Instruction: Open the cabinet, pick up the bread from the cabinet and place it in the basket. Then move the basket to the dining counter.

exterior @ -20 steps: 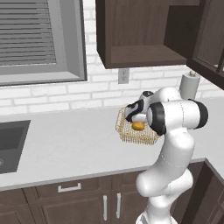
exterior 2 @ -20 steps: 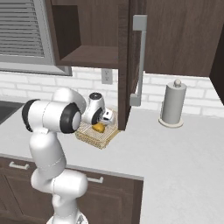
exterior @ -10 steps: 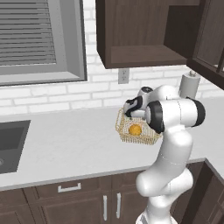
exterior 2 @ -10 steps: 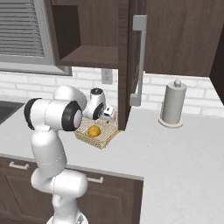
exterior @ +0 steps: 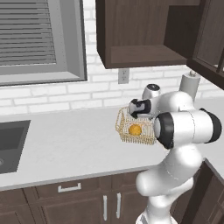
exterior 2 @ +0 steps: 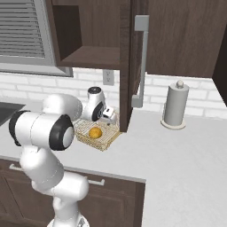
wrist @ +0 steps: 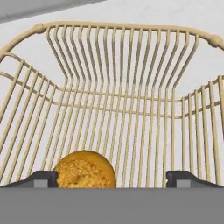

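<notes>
A: What shows from the left base view?

B: The white arm bends forward over the pale grey table (exterior: 65,148). Its gripper (exterior: 132,113) sits just above the rectangular golden-tan wire basket (exterior: 146,136), which rests on the table below the dark brown wall cabinet (exterior: 140,35). The small round golden-orange bread bun (exterior: 135,130) lies inside the basket. A dark inset sink (exterior: 11,144) is well off to the left, and a white paper towel roll (exterior: 191,85) stands by the brick wall behind the arm.

A: And the right base view?

B: Same scene from the other side. The cabinet (exterior 2: 88,31) has its door standing open, edge-on, with the long silver bar handle (exterior 2: 141,62) facing the camera. The basket (exterior 2: 108,141) sits just beside the door's lower corner, with the bun (exterior 2: 94,132) in it and the gripper (exterior 2: 109,115) at the basket's far rim. The paper towel roll (exterior 2: 174,106) stands well apart to the right.

A: The hand view?

B: It looks into the basket (wrist: 118,65); the bun (wrist: 85,170) lies on the wire floor, close to one dark fingertip (wrist: 41,178). The tips are spread wide, pinching nothing.

A: Any writing or labels?

B: None that can be read.
</notes>
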